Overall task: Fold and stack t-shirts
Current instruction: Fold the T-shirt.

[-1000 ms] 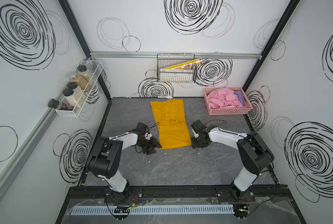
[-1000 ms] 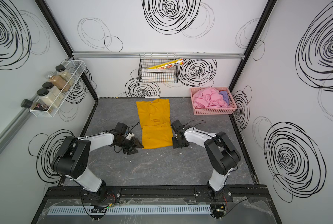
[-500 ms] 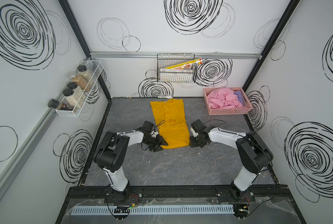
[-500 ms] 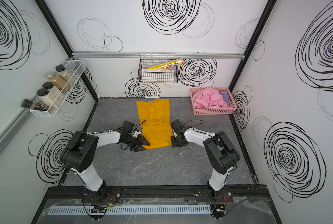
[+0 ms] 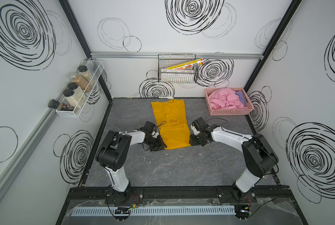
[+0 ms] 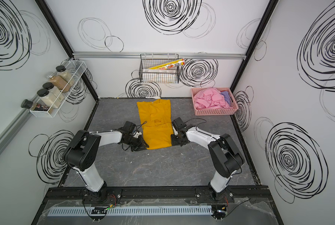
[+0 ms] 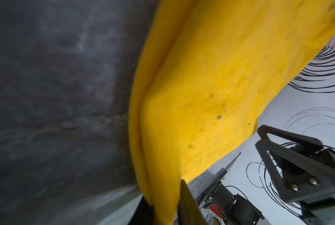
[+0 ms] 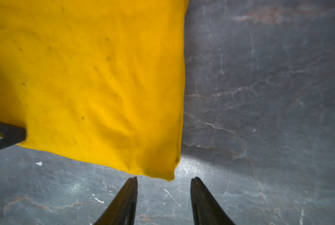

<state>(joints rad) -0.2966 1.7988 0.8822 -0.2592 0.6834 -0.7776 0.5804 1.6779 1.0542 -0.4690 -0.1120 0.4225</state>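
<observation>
The left gripper (image 7: 163, 202) had moved in, its jaws pinching the near-left corner of the mustard-yellow t-shirt (image 5: 171, 124), which lay from the table's (image 5: 182, 169) far edge to its centre. The right gripper's (image 8: 163, 180) jaws stood open astride the near-right corner, so the fold probably waited on that grasp.

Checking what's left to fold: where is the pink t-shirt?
In both top views the pink t-shirt lies in the pink basket at the far right corner of the table, beside a lavender shirt.

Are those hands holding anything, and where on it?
The left hand pinches the yellow t-shirt at its near left corner; the right hand is open, holding nothing.
</observation>
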